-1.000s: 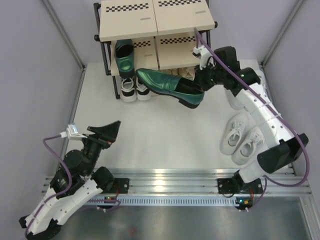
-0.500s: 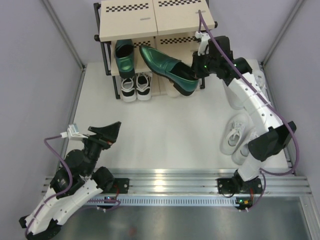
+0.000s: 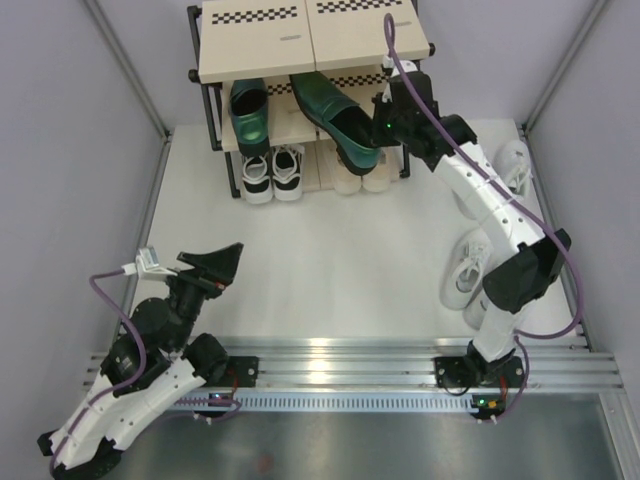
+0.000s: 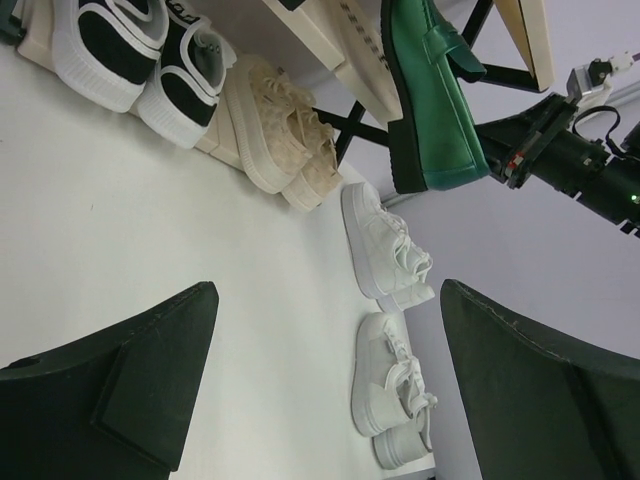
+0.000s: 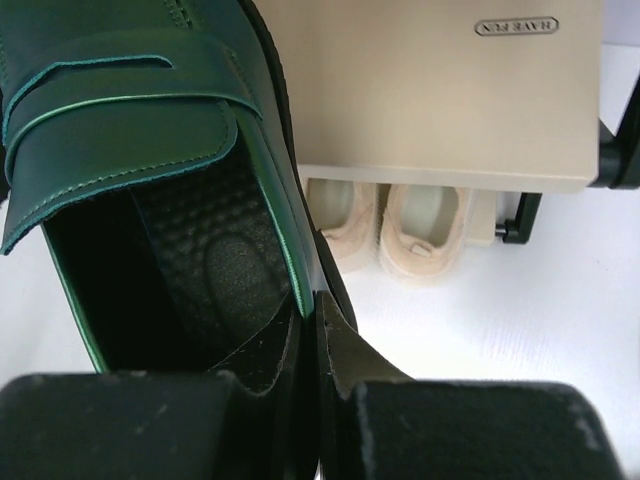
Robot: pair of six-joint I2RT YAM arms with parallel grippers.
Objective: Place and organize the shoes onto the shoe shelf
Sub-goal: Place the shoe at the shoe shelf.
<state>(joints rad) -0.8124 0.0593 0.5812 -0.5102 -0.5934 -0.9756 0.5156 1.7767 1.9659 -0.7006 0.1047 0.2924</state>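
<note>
The shoe shelf (image 3: 250, 45) stands at the far edge. My right gripper (image 3: 385, 125) is shut on the heel-side wall of a glossy green shoe (image 3: 335, 110), held tilted with its toe over the middle tier. In the right wrist view the gripper (image 5: 310, 330) pinches the shoe's (image 5: 130, 150) rim. The other green shoe (image 3: 248, 115) sits on the middle tier's left. Black-and-white sneakers (image 3: 270, 175) and beige sneakers (image 3: 362, 178) are on the bottom tier. White sneakers (image 3: 470, 270) lie on the floor at right, another (image 3: 512, 165) pair farther back. My left gripper (image 3: 215, 265) is open and empty.
The left wrist view shows the open gripper (image 4: 330, 370), two pairs of white sneakers (image 4: 385, 240) on the floor, the held green shoe (image 4: 435, 110) and the beige sneakers (image 4: 280, 140). Grey walls close both sides. The right arm partly hides the near white pair.
My right gripper has carried the green shoe from above the floor back to the shelf, turning its toe onto the middle tier. The left arm has not moved.
</note>
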